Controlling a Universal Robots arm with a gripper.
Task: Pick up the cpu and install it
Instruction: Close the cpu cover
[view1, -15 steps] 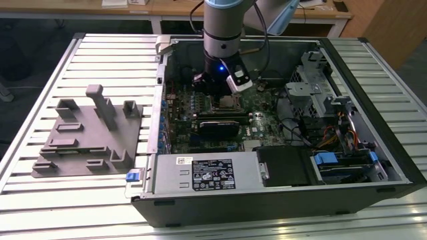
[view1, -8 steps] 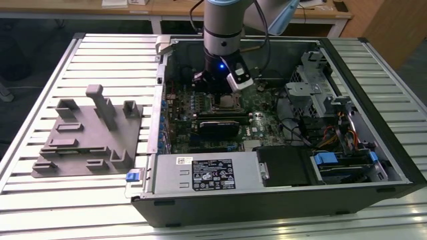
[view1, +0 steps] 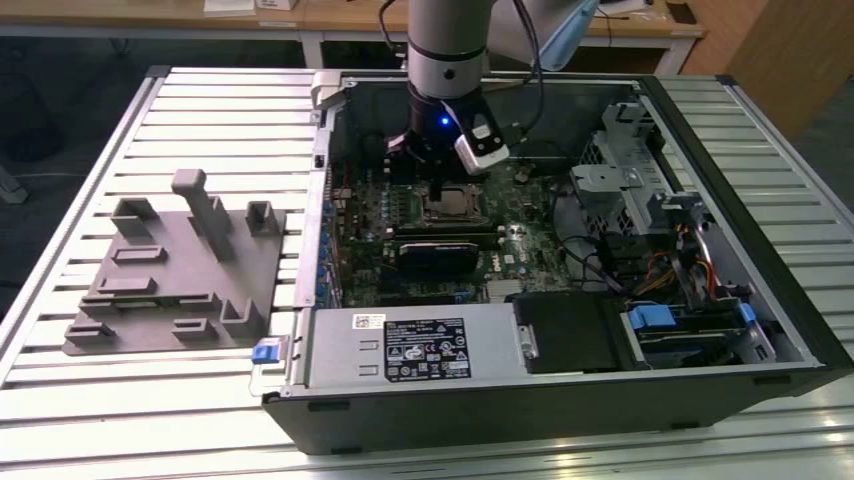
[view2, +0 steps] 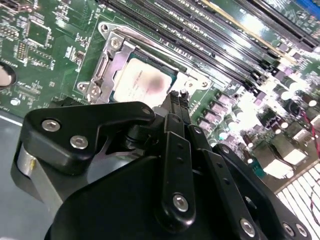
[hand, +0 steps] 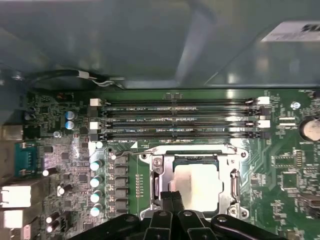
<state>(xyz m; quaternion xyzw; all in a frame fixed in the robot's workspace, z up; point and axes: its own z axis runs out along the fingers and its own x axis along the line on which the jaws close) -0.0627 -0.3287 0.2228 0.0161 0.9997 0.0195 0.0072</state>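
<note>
Your black hand (hand: 171, 196) hangs clenched and empty, likely because the flat square silver-topped cpu (hand: 197, 186) sits in its metal-framed socket (hand: 158, 172).

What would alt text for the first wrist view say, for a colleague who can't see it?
The cpu, silver top up, lies in the metal-framed socket on the green motherboard, with the shut, empty claw at one edge of it. Long black memory slots run alongside the socket, and the grey case wall lies beyond.
</note>
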